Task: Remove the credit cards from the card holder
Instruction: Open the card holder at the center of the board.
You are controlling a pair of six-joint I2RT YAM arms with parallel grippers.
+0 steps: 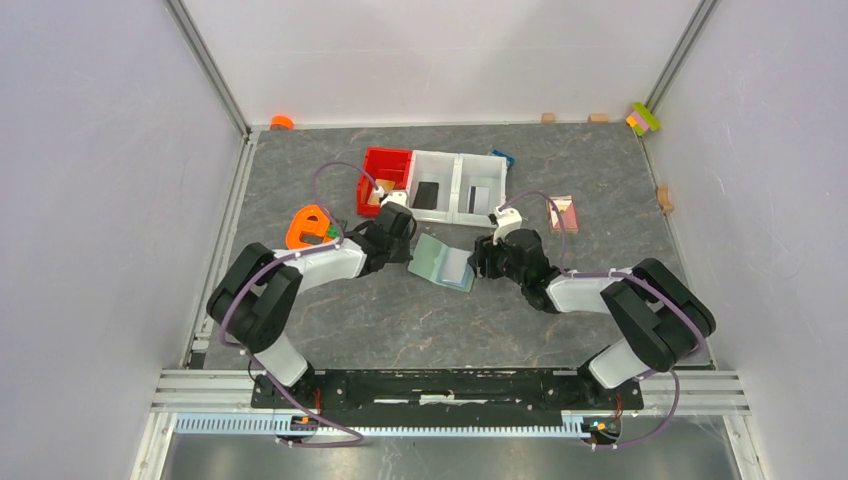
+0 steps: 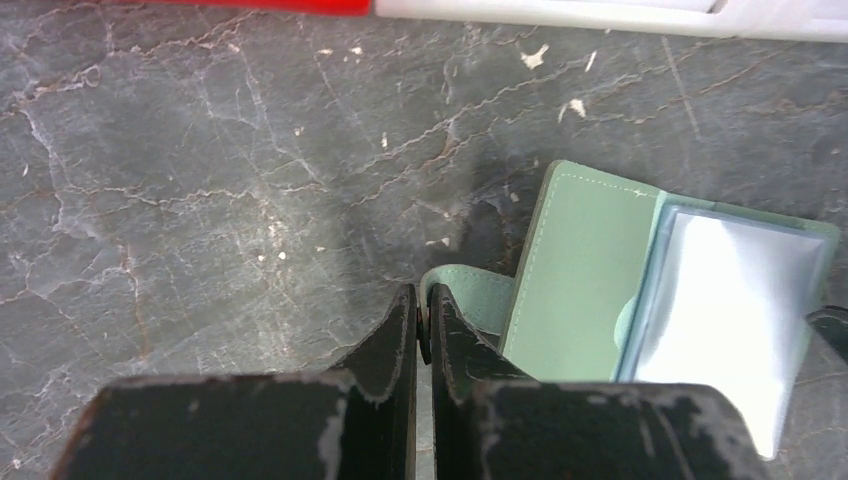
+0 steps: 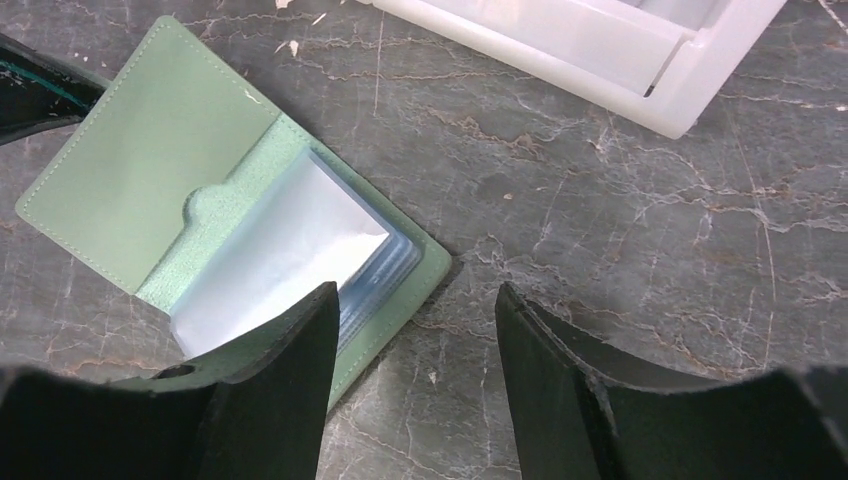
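The sage-green card holder (image 1: 443, 262) lies open on the table between my two grippers. Its left flap (image 2: 585, 270) is bare green. Its right side holds pale clear pockets (image 3: 285, 255) with card edges (image 3: 380, 275) showing pale blue-white inside. My left gripper (image 2: 424, 318) is shut on the holder's small tab (image 2: 470, 290) at its left edge. My right gripper (image 3: 415, 320) is open and empty, its left finger (image 3: 290, 370) over the holder's right corner, its right finger (image 3: 560, 370) over bare table.
A red bin (image 1: 385, 180) and two white bins (image 1: 460, 185) stand just behind the holder, one with a dark card. An orange object (image 1: 308, 226) lies just behind the left arm. A pink square flat item (image 1: 565, 213) lies at the right.
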